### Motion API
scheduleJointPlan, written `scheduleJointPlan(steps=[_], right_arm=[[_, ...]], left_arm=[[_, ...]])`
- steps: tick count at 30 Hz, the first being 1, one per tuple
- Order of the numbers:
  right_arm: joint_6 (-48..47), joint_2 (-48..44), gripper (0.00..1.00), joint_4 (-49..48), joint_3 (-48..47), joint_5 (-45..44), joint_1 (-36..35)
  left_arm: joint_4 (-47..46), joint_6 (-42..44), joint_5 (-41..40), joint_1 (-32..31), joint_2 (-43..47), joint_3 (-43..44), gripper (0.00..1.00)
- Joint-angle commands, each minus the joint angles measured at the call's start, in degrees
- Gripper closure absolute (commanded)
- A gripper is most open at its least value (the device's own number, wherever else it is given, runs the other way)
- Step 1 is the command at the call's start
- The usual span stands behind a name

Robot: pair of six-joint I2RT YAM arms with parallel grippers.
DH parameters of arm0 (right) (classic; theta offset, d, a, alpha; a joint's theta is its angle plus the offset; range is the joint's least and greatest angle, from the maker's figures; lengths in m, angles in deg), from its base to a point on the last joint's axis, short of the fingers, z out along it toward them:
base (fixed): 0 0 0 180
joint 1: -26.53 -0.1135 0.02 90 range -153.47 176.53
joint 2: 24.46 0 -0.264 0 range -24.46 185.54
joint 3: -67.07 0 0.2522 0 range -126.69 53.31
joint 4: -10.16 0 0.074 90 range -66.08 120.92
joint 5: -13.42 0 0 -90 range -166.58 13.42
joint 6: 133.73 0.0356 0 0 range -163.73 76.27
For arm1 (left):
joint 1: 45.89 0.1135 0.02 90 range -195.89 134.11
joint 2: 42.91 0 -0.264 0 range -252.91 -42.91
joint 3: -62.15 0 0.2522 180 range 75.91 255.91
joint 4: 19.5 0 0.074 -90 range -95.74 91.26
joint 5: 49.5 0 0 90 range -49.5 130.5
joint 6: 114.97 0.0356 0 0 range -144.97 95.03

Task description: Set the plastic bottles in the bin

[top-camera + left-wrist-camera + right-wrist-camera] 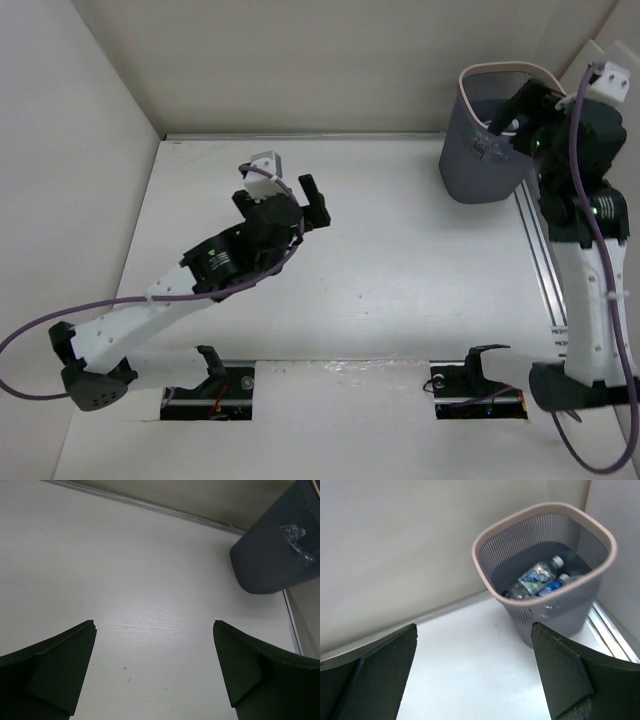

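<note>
The grey-blue perforated bin [470,175] with a pale pink rim stands at the table's far right corner. It also shows in the right wrist view [555,612] and the left wrist view [270,560]. Plastic bottles lie inside it: one with a white-green-blue label [535,577] and one with a blue label [555,584]; others are mostly hidden. No bottle shows on the table. My right gripper [515,115] [474,626] is open and empty, held high beside the bin. My left gripper [312,200] [154,623] is open and empty over the table's middle left.
White walls close the table at the back and left. A metal rail [540,260] runs along the right edge beside the right arm. Two cut-outs with cable clips [210,385] sit at the near edge.
</note>
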Motion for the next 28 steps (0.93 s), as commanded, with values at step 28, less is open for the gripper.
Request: scheduleJointPlan(steps=[28], right_arm=[[-3.56,-42.54,0.01,16.06,29.90,14.58,-5.39]], left_arm=[[19.13,-4.68,-12.54,0.03,34.95,-10.42,0.00]])
